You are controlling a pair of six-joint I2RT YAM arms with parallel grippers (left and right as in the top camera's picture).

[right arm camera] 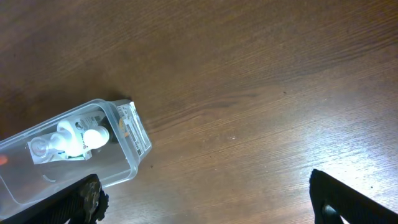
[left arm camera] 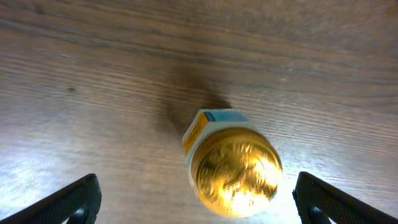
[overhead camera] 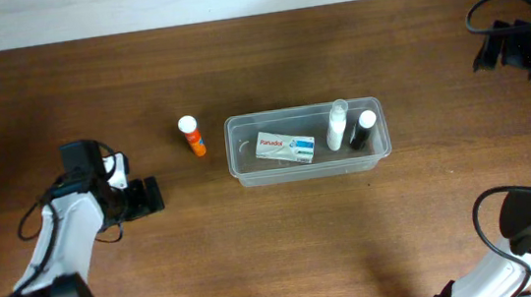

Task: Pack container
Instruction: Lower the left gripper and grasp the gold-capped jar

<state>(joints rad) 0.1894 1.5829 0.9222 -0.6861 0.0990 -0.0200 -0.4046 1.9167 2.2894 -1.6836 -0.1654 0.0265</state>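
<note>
1 gold-capped bottle (left arm camera: 235, 171) sits on the table (overhead camera: 277, 256) near the left gripper's (overhead camera: 155, 195) 2 wide-spread fingers, touching neither. Toward the far right corner, the right gripper (right arm camera: 204, 199) gapes too, empty. Mid-table, clear of every edge, 1 container (overhead camera: 244, 170) holds 3 things by our count: 1 box (overhead camera: 285, 147), 1 white bottle (overhead camera: 337, 126), 1 black bottle (overhead camera: 363, 130). Just beside its left end sits 1 orange tube (overhead camera: 191, 136).
</note>
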